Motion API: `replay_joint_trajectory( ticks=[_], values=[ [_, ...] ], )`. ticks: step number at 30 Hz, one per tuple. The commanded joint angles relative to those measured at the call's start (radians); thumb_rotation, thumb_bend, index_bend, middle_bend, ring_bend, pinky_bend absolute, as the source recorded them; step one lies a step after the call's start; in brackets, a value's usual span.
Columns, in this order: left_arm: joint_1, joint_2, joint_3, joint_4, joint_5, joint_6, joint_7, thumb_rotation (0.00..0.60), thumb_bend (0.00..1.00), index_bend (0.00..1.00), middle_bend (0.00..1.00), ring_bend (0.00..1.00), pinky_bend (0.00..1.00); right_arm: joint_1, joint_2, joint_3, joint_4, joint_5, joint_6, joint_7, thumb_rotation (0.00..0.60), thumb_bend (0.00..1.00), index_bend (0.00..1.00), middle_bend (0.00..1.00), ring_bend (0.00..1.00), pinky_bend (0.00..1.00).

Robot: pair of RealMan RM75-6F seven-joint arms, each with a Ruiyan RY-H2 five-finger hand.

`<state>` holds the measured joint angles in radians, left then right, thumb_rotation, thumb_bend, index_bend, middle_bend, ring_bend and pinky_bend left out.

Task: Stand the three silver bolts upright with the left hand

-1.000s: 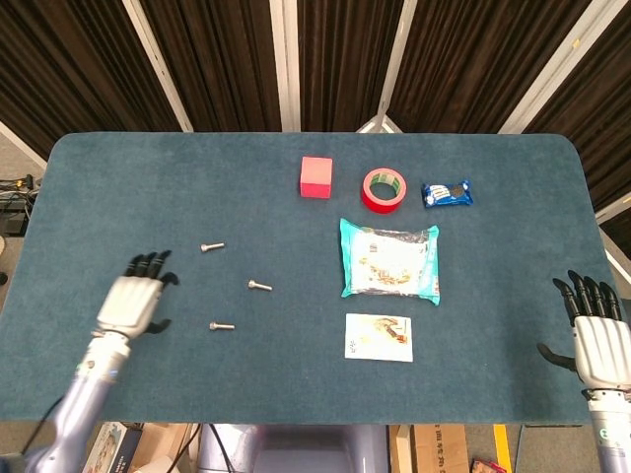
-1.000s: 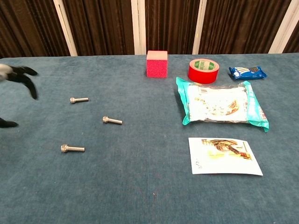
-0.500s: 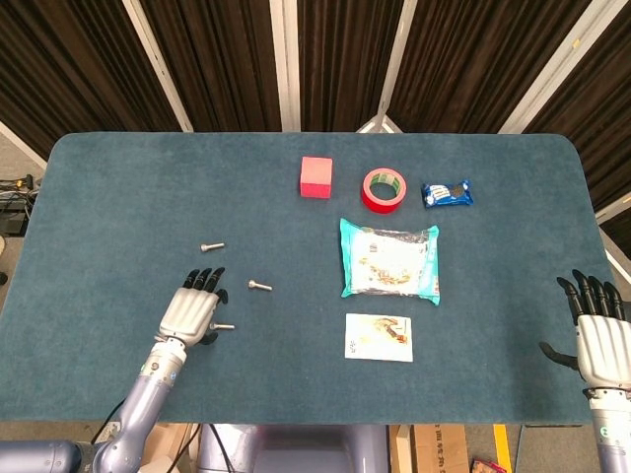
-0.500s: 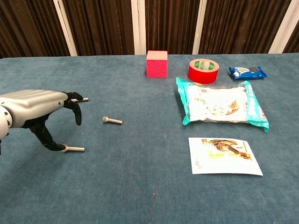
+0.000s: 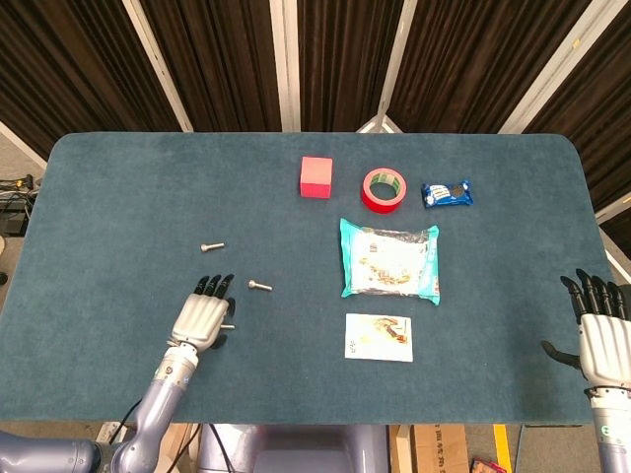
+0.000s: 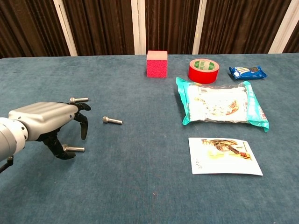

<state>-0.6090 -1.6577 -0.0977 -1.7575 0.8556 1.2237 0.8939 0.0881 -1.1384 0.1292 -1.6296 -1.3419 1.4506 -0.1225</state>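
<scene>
The left hand (image 6: pixel 46 122) hangs low over the blue table (image 5: pixel 118 187), palm down, w/ its dark fingers (image 6: pixel 83 125) spread and bent downward; it holds nothing, and the thumb tip sits right at the head end of the nearest silver bolt (image 6: pixel 74 149), touching or almost touching, I cannot tell which. This bolt lies flat on its side, the shaft pointing to the right, partly hidden under the hand in the head view. The second silver bolt (image 6: pixel 112 121) also lies flat, just to the right of the hand and apart from it. The third silver bolt (image 6: pixel 79 99) lies flat too, behind the hand, near the knuckles in the chest view but clearly apart in the head view (image 5: pixel 212 246). So all three are lying down, none upright. The right hand (image 5: pixel 599 335) hovers over the far right edge of the table, fingers straight and apart, thumb out to the side, holding nothing. At the back of the table stand a pink-red cube (image 6: pixel 157 64), a red tape roll (image 6: pixel 203 70) and a small blue snack packet (image 6: pixel 247 72). In front of the tape lies a big teal food pouch (image 6: pixel 219 105), and nearer a printed card (image 6: pixel 224 155), both flat, well apart from the bolts.
</scene>
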Motion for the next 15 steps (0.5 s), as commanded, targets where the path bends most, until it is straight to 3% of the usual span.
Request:
replay_joint_trajectory(
  ticks=[1, 15],
  values=[
    [-0.002, -0.009, 0.004, 0.011, 0.007, 0.003, -0.005, 0.6, 0.4, 0.47, 0.02, 0.0, 0.0, 0.0, 0.0, 0.001, 0.0, 0.001, 0.0, 0.001, 0.6, 0.02, 0.14, 0.06, 0.0, 0.0],
    [-0.005, -0.041, 0.021, 0.057, 0.022, 0.01, -0.017, 0.6, 0.46, 0.5, 0.02, 0.0, 0.0, -0.002, -0.006, 0.01, 0.001, 0.016, 0.006, 0.002, 0.6, 0.02, 0.14, 0.06, 0.0, 0.0]
  ],
)
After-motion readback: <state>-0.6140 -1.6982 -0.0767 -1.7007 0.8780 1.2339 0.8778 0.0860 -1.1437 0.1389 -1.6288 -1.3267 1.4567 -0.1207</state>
